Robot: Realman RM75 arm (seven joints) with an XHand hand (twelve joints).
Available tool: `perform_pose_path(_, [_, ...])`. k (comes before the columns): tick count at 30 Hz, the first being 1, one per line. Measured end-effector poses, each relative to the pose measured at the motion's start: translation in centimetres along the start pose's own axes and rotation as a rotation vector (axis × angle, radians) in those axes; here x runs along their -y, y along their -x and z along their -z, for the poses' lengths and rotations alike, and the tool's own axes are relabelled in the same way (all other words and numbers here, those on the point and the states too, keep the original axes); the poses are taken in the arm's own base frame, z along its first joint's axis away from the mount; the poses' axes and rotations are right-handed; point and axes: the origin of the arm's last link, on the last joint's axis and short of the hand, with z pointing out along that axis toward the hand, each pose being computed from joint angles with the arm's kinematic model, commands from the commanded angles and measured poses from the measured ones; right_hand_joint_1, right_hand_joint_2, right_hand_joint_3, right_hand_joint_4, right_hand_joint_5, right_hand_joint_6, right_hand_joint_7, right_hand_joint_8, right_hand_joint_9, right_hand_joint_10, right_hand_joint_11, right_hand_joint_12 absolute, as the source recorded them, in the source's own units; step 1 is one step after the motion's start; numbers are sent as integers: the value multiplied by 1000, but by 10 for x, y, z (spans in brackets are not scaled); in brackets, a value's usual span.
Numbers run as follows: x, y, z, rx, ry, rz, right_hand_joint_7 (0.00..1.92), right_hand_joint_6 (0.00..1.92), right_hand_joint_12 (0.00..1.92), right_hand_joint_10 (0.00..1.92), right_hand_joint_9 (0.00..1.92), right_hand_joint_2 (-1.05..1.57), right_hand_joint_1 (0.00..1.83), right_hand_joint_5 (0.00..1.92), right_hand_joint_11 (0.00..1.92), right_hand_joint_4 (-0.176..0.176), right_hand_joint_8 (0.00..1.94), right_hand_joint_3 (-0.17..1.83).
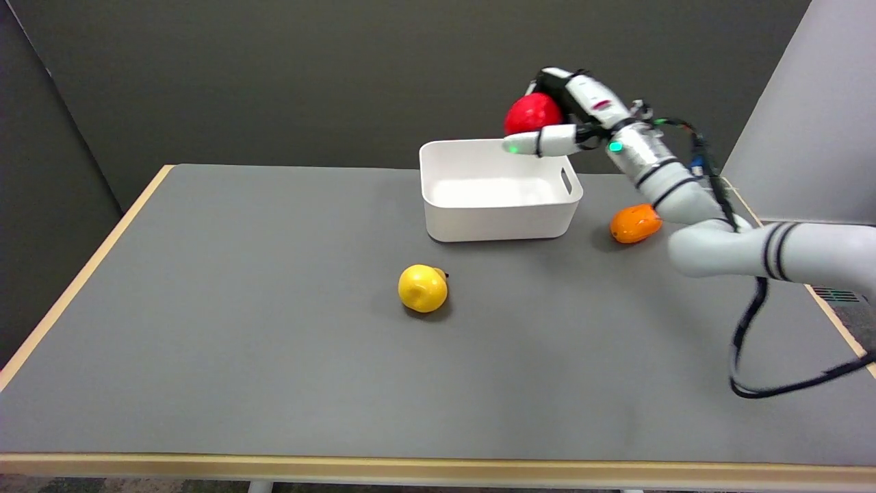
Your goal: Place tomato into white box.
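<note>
Above the white box [499, 205], round red tomato [530, 114] (glossy) in right hand [558, 116]

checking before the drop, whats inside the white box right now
Nothing shows inside the white box: its visible floor is bare. The near wall hides the front strip of floor. The tomato is above it, held by the right hand.

yellow fruit [422, 288], orange fruit [635, 223], grey table [239, 356]

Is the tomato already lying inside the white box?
No, the tomato is held up in the air by the right hand above the white box, whose inside shows nothing in it.
</note>
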Motion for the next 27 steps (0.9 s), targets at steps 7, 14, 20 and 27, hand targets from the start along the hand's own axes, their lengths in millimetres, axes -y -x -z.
perform_pose_path(7, [16,29,-25,81,-10,110,797,1549,1662,1495,817,1057,1333,608,892,-114,1314,360])
perform_pose_path(14, [21,51,-39,135,1,206,798,1549,1659,1493,818,1060,1334,605,893,-116,1310,352])
perform_pose_path(20, [19,58,-46,156,23,263,727,1477,1629,1407,757,1000,1243,510,790,-33,1225,505])
perform_pose_path(27, [15,61,-49,160,48,296,107,298,1096,574,169,649,540,75,196,116,233,1038])
